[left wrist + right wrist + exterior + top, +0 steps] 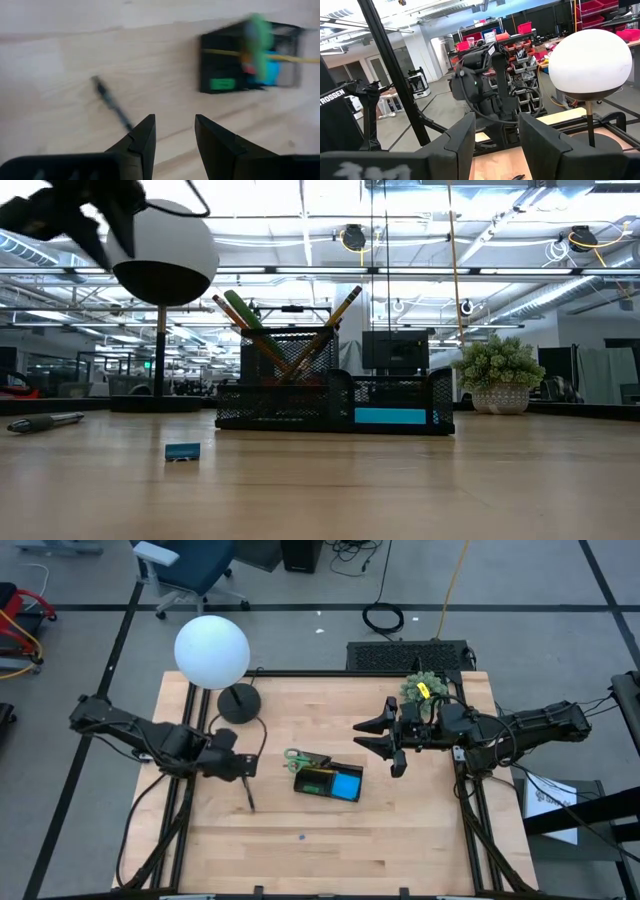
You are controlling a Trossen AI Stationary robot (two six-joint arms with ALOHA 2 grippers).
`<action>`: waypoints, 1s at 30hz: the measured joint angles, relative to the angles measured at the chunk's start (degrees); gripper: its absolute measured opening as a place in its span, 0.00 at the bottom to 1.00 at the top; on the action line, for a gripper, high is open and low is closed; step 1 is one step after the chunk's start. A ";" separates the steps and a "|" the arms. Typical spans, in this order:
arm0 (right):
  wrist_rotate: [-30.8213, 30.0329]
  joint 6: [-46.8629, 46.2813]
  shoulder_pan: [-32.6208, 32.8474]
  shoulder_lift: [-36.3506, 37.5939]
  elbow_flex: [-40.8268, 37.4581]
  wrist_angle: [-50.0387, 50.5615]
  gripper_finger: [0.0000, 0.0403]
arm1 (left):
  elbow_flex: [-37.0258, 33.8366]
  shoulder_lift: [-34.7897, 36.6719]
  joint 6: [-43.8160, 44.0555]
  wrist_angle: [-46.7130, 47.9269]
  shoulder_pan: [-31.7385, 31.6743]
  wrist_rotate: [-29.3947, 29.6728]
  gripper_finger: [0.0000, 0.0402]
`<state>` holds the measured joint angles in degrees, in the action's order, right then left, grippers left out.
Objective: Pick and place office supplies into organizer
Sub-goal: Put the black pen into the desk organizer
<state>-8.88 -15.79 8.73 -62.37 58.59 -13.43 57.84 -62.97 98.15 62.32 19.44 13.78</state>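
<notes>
The organizer (pixel 329 781) sits at the centre of the tabletop (pixel 330 840) in the high view, holding one blue pad (pixel 347 786), one pair of green-handled scissors (pixel 297 759) and two pencils (pixel 325 330). One dark pen (pixel 248 793) lies at its left, and one tiny eraser (pixel 182 451) lies nearer the front. The left gripper (pixel 250 766) hangs above the pen with its fingers spread and empty; the right gripper (pixel 380 737), right of centre, is likewise spread. "ROSSEN" reads on the arm in the right wrist view.
</notes>
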 joint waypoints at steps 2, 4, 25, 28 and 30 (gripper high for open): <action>0.01 0.00 0.00 0.00 0.00 -0.03 0.35 | 0.00 -0.88 4.39 2.44 0.62 -0.17 0.32; 0.00 0.02 0.00 0.00 0.00 0.04 0.35 | 0.00 -2.08 9.14 3.09 0.99 -0.92 0.32; 0.00 0.02 0.00 0.00 0.00 0.00 0.35 | -0.13 -16.05 20.20 2.77 1.18 -7.16 0.32; 0.00 0.01 0.00 0.00 0.00 -0.02 0.35 | -0.13 -17.46 21.86 2.46 1.18 -8.14 0.32; 0.00 0.01 0.00 0.00 0.00 0.00 0.35 | -0.13 -18.49 22.59 1.65 1.18 -8.70 0.32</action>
<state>-8.88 -15.78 8.73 -62.37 58.59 -13.43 57.71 -81.45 120.74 63.97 20.62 5.09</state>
